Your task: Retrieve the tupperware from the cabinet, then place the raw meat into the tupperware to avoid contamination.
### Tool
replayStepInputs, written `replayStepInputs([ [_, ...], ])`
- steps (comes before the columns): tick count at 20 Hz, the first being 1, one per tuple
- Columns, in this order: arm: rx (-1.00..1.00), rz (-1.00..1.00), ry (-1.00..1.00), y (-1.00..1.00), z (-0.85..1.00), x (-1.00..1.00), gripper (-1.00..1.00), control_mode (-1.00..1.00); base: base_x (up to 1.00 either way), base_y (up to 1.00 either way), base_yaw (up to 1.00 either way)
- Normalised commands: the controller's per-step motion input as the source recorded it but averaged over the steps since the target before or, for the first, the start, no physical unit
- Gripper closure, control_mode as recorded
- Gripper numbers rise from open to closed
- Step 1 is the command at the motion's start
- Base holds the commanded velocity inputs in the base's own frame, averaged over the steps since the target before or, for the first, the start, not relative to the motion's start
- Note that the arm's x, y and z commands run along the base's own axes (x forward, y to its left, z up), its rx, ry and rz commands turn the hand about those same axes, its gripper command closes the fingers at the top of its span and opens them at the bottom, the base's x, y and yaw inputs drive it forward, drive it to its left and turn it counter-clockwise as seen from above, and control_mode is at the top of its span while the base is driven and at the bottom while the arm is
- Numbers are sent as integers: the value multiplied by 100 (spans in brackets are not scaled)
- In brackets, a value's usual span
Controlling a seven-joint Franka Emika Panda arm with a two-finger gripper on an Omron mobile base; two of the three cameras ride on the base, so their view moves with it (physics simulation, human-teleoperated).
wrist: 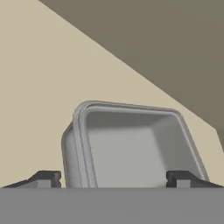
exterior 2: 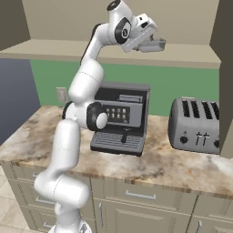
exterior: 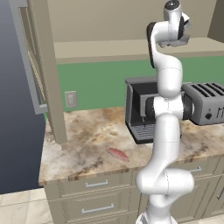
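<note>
The pincer [exterior 2: 152, 44] is high at the cabinet [exterior 2: 191, 52] shelf, fingers apart either side of the tupperware [wrist: 131, 146]. The meat [exterior: 118, 153] lies on the worktop [exterior: 83, 144], near edge.

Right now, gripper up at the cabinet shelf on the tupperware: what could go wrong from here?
1. The tupperware sits tilted between the fingertips, so it may slip from the gripper.
2. The descent passes over the coffee machine; it could get clipped.
3. The raw meat lies near the counter front edge; a nudge might drop it.
</note>
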Motion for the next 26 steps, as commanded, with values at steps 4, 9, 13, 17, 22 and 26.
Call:
replayStepInputs([
  [4,3,15,17,14,-12,15,-100,-100,0,0,0],
  [9,3,8,19,23,-20,9,100,-100,0,0,0],
  [13,3,4,19,21,-20,3,100,-100,0,0,0],
  [17,3,4,14,16,-24,0,100,-100,0,0,0],
  [22,3,3,11,18,-23,0,100,-100,0,0,0],
  [26,-2,1,-4,27,-1,2,100,-100,0,0,0],
])
